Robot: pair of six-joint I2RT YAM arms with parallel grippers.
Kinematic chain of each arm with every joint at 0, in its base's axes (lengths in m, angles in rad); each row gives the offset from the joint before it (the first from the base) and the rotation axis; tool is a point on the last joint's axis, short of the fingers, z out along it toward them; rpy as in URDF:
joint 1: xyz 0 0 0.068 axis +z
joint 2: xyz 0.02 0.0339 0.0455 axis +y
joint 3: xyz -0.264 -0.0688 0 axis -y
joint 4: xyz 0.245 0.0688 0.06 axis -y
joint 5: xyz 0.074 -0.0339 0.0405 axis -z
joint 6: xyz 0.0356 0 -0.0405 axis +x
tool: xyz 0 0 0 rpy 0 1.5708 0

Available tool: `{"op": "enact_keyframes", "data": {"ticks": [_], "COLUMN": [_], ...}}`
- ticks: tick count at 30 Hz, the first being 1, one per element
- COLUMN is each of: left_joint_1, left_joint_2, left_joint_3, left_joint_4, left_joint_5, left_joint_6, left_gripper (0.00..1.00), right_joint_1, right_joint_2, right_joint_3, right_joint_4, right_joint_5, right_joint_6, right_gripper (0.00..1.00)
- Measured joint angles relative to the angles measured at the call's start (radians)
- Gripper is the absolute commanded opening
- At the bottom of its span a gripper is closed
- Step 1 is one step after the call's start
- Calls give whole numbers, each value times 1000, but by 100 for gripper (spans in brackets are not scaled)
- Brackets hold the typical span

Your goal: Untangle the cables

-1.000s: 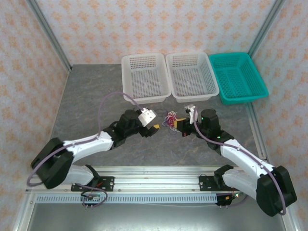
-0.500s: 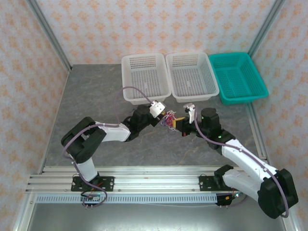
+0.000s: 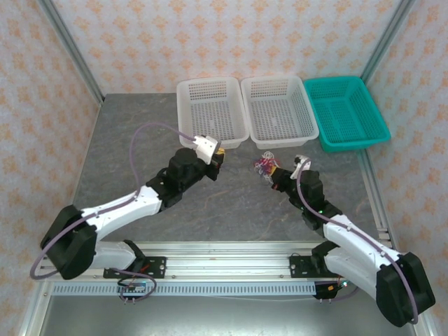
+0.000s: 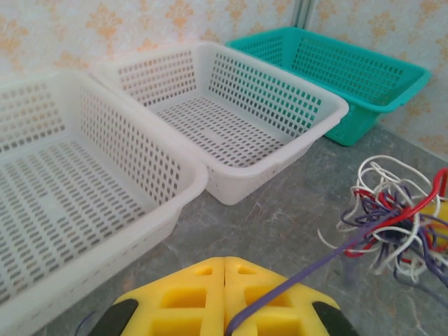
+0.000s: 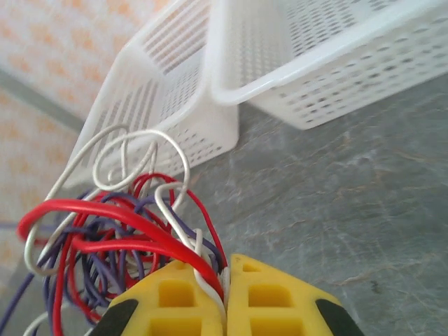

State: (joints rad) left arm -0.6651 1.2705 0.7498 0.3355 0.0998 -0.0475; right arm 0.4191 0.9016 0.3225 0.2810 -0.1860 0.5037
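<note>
Yellow pads of the left gripper (image 4: 224, 273) are pressed flush together, pinching one purple wire (image 4: 301, 277). It runs taut toward 2 o'clock into the cables (image 4: 388, 224). The right gripper (image 5: 227, 280) is also fully closed, with red and white strands clamped between its pads and the knot bunched at its 10 o'clock. In the top view the knot sits right at the right gripper's tip, with the left gripper apart at the knot's 9 o'clock. White baskets (image 3: 208, 115) are at the knot's 12 and the teal basket (image 3: 346, 112) at 2, on the grey table (image 3: 126, 140).
</note>
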Motion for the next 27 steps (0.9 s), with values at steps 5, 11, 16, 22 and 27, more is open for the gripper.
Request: {"op": "enact_keyframes", "data": {"ticks": [5,11,16,22,27], "left_joint_1": [20,42,53,77,110], "left_joint_2": [-114,-190,-209,-215,-215], "left_joint_3": [-8,-16,-24,-49,-51], "left_joint_4": [-143,-269,-346,-367,-344], "left_joint_5": [-5,-32,-44,-59,-82], "left_joint_6": [-64,-113,-159,-217,-255], "left_gripper": [0,0,0,0,0], "right_joint_1": [-31,-83,-175,-229,-257], "right_joint_2": [72,153,168,163,164], "right_joint_3": [31,71,59,29,-14], "right_joint_4": [-71,-111,-153,-210,-141], "right_joint_5": [58,62,49,48,-77], "right_joint_6": [98,194,309,363,254], "right_gripper": [0,1,8,27,58]}}
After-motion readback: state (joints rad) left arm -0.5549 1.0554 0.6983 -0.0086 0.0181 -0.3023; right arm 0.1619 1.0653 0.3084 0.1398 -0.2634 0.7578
